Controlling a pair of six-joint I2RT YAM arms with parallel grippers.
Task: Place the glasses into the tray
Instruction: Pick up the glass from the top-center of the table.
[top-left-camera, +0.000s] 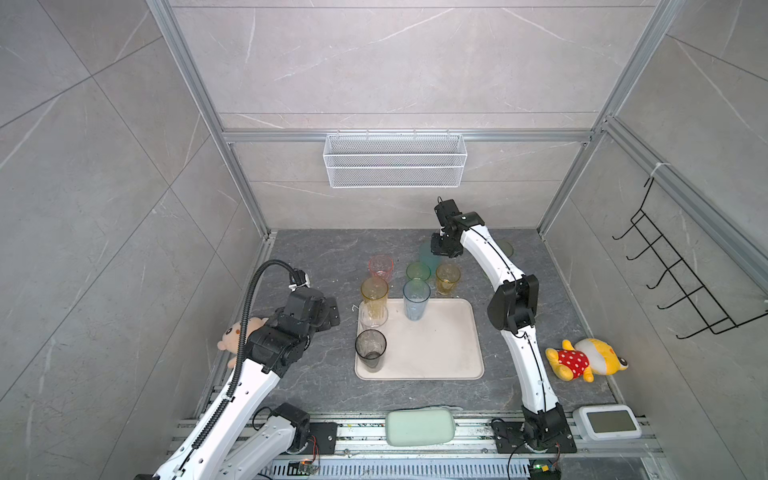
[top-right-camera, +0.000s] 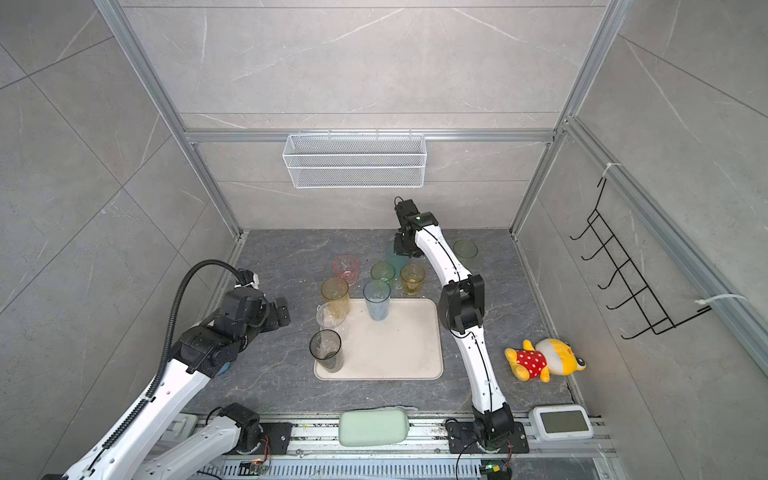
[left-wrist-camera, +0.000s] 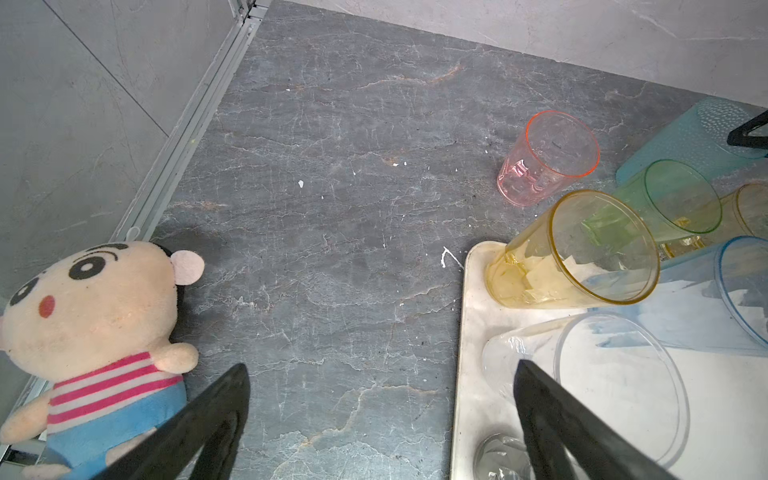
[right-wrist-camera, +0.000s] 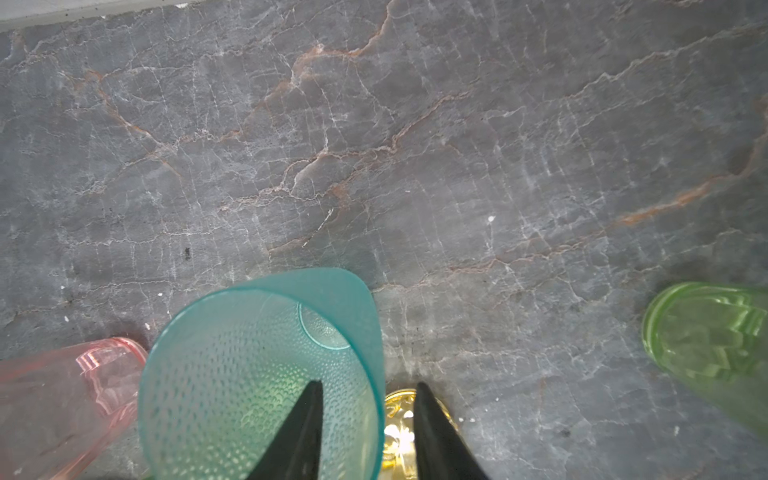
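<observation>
Teal tumbler (right-wrist-camera: 249, 365) wall between right fingers (right-wrist-camera: 299, 436) (one inside), unclamped, left fingers (left-wrist-camera: 208, 428) spread wide

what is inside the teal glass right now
One finger of the right tool reaches inside the teal glass, the other is outside its rim. Its dotted base looks bare; the finger hides part of the wall.
</observation>
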